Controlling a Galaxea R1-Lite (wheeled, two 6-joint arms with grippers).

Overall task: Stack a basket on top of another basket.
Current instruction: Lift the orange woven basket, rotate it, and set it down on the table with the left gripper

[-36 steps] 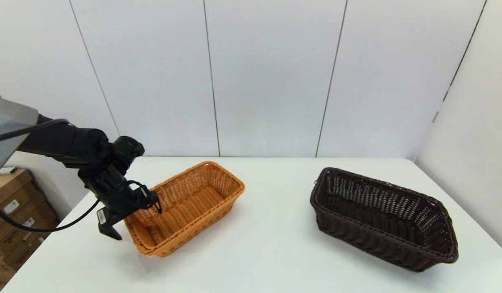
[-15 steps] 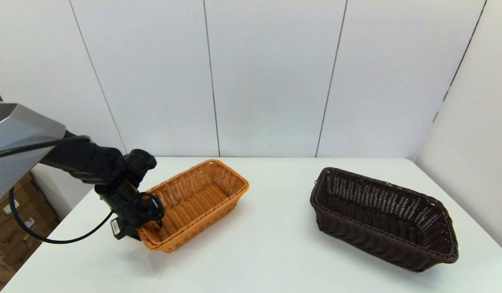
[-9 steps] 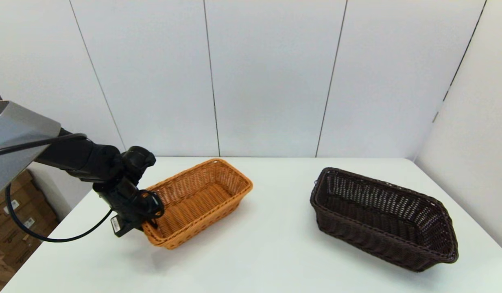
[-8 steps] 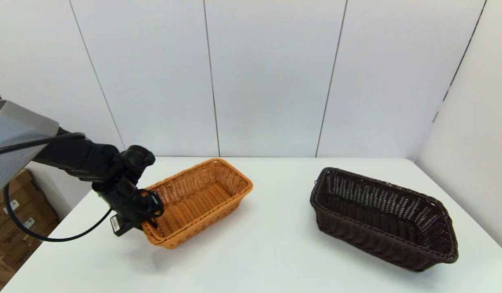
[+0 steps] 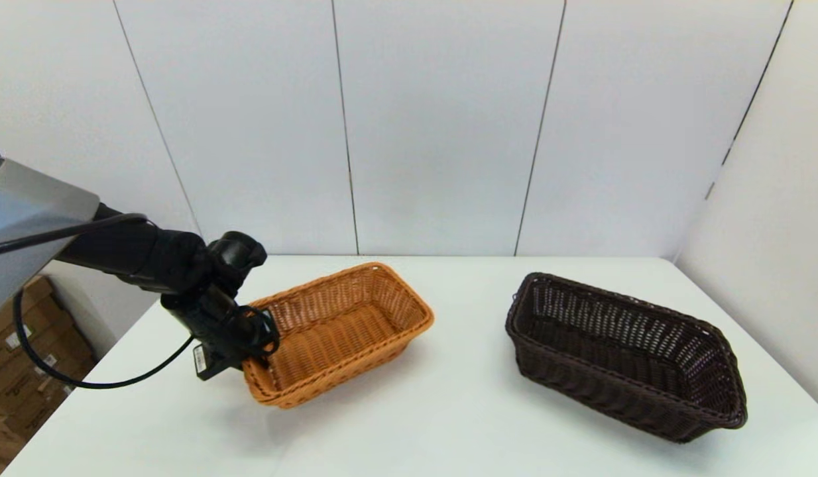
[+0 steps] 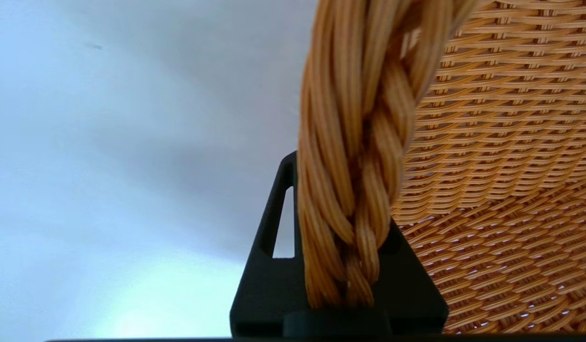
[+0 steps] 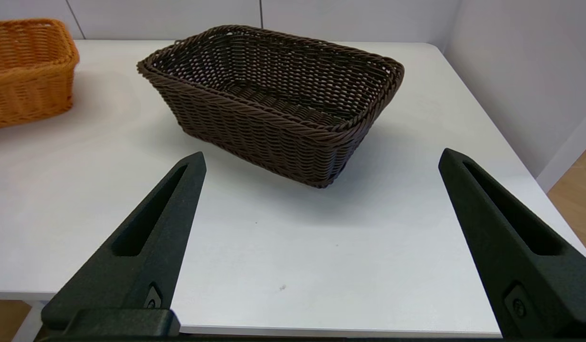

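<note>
Orange-tan basket (image 5: 343,331) rim in left hand (image 5: 253,361).

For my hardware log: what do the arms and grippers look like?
The left arm is glossy black past a grey segment, with a loose black cable and a white label near the left gripper. The right gripper has long, tapered matte-black fingers with slotted recesses.
</note>
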